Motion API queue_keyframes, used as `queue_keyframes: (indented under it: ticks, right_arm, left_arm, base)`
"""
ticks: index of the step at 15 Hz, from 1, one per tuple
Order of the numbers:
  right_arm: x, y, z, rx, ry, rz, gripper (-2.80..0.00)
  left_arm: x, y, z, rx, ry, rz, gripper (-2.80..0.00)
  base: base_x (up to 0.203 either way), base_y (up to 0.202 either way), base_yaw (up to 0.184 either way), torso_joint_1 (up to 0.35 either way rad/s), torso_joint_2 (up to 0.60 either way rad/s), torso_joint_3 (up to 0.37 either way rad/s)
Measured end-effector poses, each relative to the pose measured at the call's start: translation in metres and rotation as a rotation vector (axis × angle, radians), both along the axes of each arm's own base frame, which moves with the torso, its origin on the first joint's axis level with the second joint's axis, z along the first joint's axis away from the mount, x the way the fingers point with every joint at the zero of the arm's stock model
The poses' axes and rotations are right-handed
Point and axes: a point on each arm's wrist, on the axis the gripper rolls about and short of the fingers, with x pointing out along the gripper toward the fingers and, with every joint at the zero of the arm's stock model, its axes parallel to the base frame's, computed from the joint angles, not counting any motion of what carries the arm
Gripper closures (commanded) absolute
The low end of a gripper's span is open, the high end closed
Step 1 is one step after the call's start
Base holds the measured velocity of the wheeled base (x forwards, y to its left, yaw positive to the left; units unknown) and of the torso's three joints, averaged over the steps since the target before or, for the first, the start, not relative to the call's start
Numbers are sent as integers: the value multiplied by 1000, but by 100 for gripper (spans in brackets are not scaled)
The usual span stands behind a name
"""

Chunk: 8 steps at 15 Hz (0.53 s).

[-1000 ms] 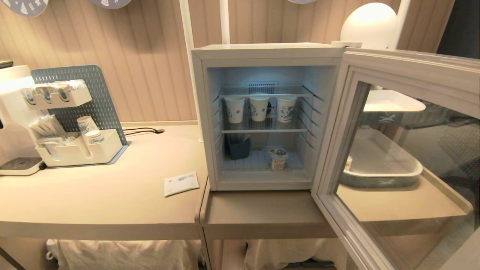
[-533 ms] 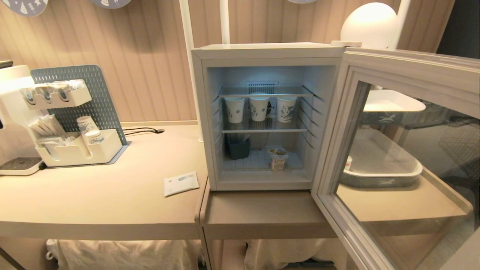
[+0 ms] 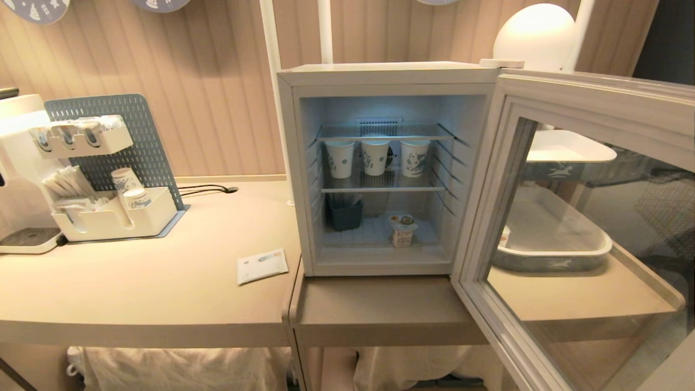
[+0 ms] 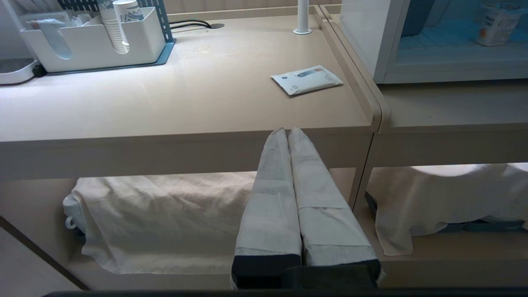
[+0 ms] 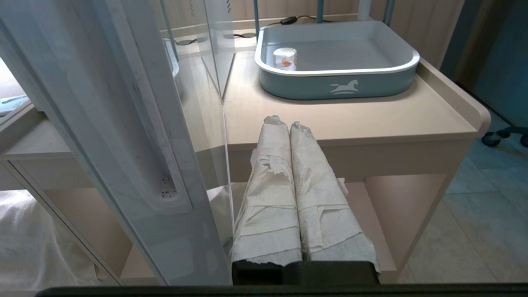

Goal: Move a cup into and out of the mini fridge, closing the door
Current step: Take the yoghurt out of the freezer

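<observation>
The mini fridge (image 3: pixel 380 73) stands on the right table with its door (image 3: pixel 570 103) swung wide open to the right. The cup (image 3: pixel 402 230), a short white pot with a yellow-orange foil lid, sits upright on the fridge floor right of centre; the left wrist view catches the cup (image 4: pixel 495 24) too. Neither arm appears in the head view. My left gripper (image 4: pixel 287 131) is shut and empty, low in front of the left table's front edge. My right gripper (image 5: pixel 284 122) is shut and empty, beside the open door's frame (image 5: pixel 123 136), before the right table's edge.
Three paper cups (image 3: pixel 375 157) stand on the middle wire shelf; a dark bin (image 3: pixel 344 212) sits lower left inside. A flat packet (image 3: pixel 262 265) lies on the left table near a white organizer (image 3: pixel 108 217). A grey-blue tray (image 5: pixel 338 84) behind the door holds a white pot (image 5: pixel 285 58).
</observation>
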Motion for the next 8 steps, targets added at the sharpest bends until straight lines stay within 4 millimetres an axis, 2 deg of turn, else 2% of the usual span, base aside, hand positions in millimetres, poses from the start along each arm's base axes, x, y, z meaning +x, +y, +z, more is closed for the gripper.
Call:
queue_keyframes:
  ticks: [2,8]
  right_arm:
    - [0,0,0,-1,2,0,0]
    - [0,0,0,-1,1,0,0]
  left_arm:
    - [0,0,0,5,0,-1,0]
    - [0,0,0,7,1,-2,0]
  base:
    - [-63,0,-1,11,6,-2]
    - [-187,0,-1,4,2,1]
